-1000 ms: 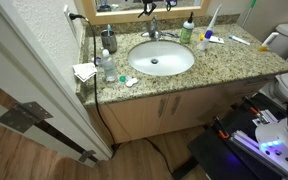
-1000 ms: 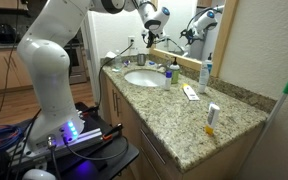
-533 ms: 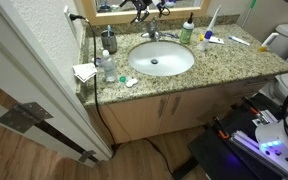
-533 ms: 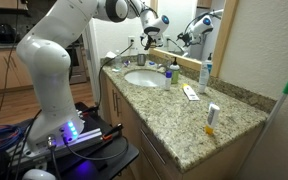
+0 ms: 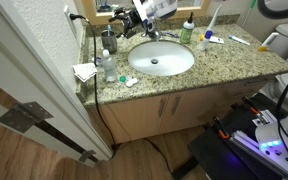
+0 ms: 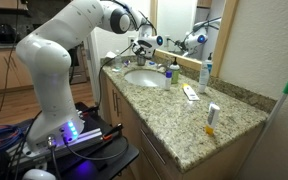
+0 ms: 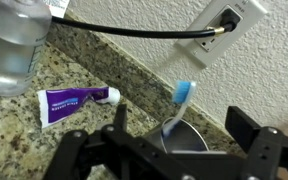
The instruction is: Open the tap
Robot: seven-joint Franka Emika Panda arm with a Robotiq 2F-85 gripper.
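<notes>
While the jaws stand wide apart with nothing between them, my gripper [image 5: 127, 20] hangs over the back edge of the countertop [image 5: 239, 62], toward the corner with the metal cup. In this exterior view the tap [image 5: 152, 33] sits midway along that back edge, just behind the basin [image 5: 131, 58], beside my fingers but not touched.

From along the countertop [image 6: 219, 135], in an exterior view, the gripper [image 6: 144, 44] floats above the basin's [image 6: 144, 86] far rim. The tap [image 6: 169, 69] stands lower, nearer the mirror.

On the wrist view the tap is out of frame. I see the open gripper [image 7: 179, 150], a blue-headed toothbrush [image 7: 184, 95], a purple toothpaste tube [image 7: 79, 100], a clear bottle [image 7: 9, 45] and a wall socket [image 7: 224, 20].

I judge the tap rigid, fixed and slick chrome, so pads may slide. I would work the lever at its free end, pushing more than pinching. The tube's print is too small to read, and I see no other legible writing.
</notes>
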